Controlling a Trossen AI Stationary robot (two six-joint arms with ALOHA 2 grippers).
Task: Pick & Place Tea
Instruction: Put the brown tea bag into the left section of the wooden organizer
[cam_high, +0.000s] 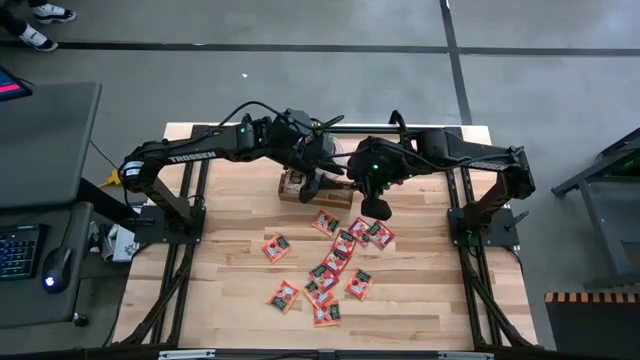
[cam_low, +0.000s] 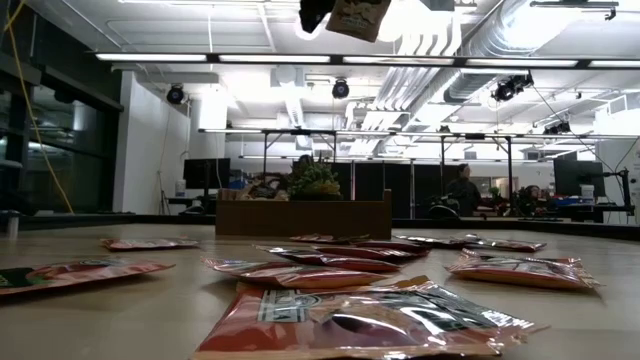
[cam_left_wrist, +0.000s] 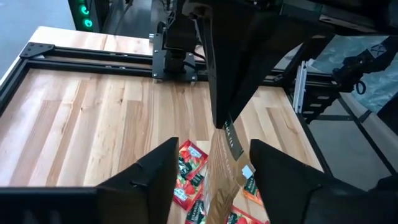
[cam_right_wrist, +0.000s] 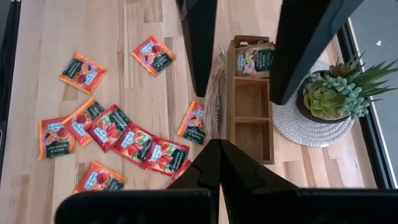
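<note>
A pale beige tea sachet (cam_left_wrist: 225, 177) hangs in the air above the table's far middle, with my right gripper (cam_right_wrist: 217, 148) shut on it. My left gripper (cam_left_wrist: 214, 148) is open, one finger on either side of the hanging sachet; I cannot tell whether they touch it. Several red-orange tea sachets (cam_high: 330, 265) lie flat and scattered on the wooden table (cam_high: 230, 300). The brown three-compartment tray (cam_right_wrist: 252, 118) stands under the grippers, and another beige sachet (cam_right_wrist: 255, 60) lies in its end compartment. My right gripper pinches the beige sachet's top edge (cam_left_wrist: 229, 127) between its two shut fingers, which come from above and slant down. The sachet hangs below the fingers, nearly upright and clear of the table and the tray.
A potted succulent (cam_right_wrist: 336, 93) on a woven mat (cam_right_wrist: 311, 134) stands beside the tray, toward the table's far edge. The arms' frames run along the table's left and right sides (cam_high: 175, 250). Bare wood lies left of the scattered sachets.
</note>
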